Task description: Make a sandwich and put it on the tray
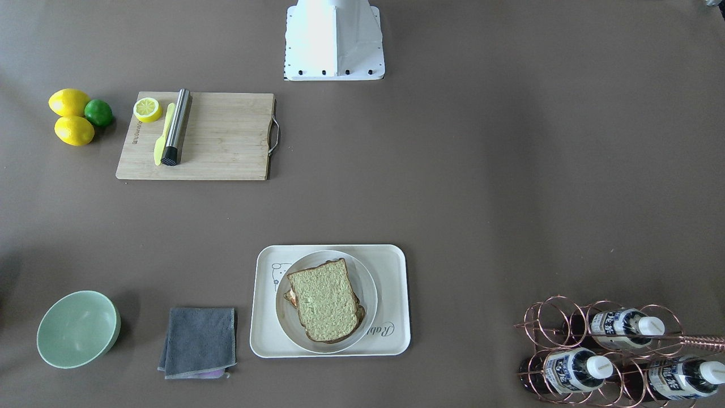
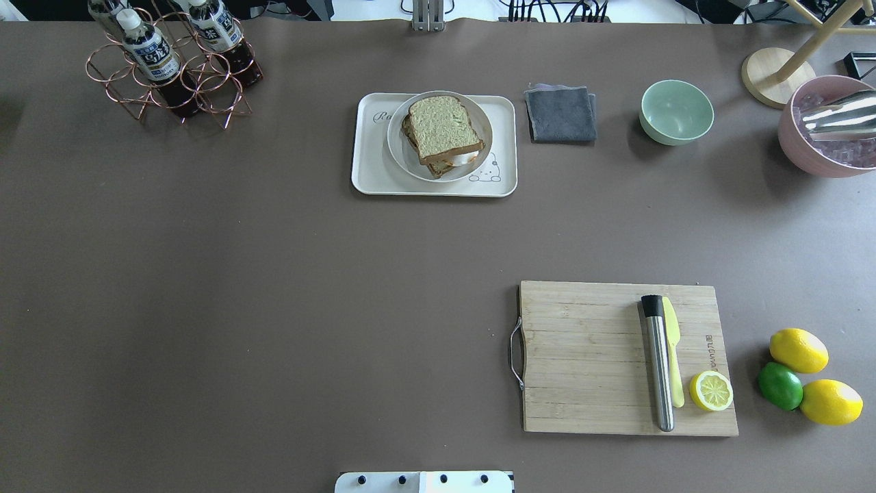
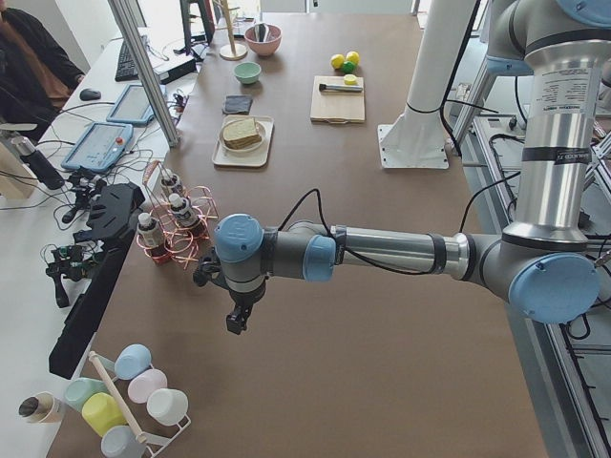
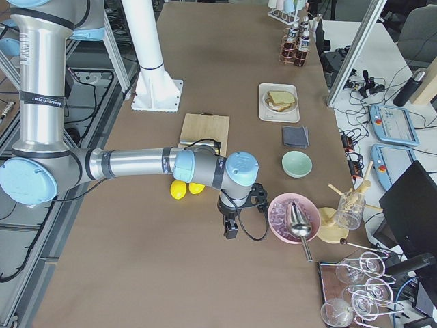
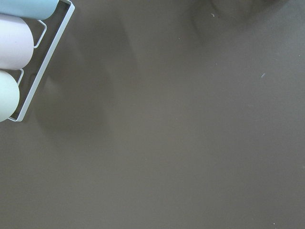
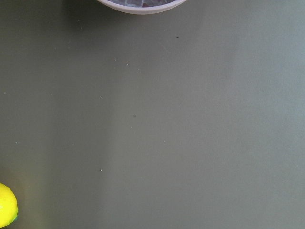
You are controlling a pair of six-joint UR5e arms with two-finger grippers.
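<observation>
The sandwich [image 1: 324, 300], two tan bread slices with white egg peeking out between them, lies on a round white plate [image 1: 367, 281]. That plate stands on the cream tray [image 1: 392, 265]. Overhead, the sandwich [image 2: 443, 131] and tray [image 2: 369, 168] sit at the far middle of the table. My left gripper [image 3: 236, 322] hangs over bare table far from the tray, beside the bottle rack. My right gripper [image 4: 231, 231] hangs near the pink bowl at the other end. Both show only in the side views, so I cannot tell whether they are open or shut. Neither wrist view shows fingers.
A wooden cutting board [image 2: 588, 356] carries a steel muddler [image 2: 658, 363], a yellow knife and a half lemon. Beside it lie two lemons and a lime [image 2: 780, 385]. A grey cloth [image 2: 561, 114], green bowl [image 2: 676, 111], pink bowl [image 2: 825, 147] and bottle rack [image 2: 171, 68] line the far edge.
</observation>
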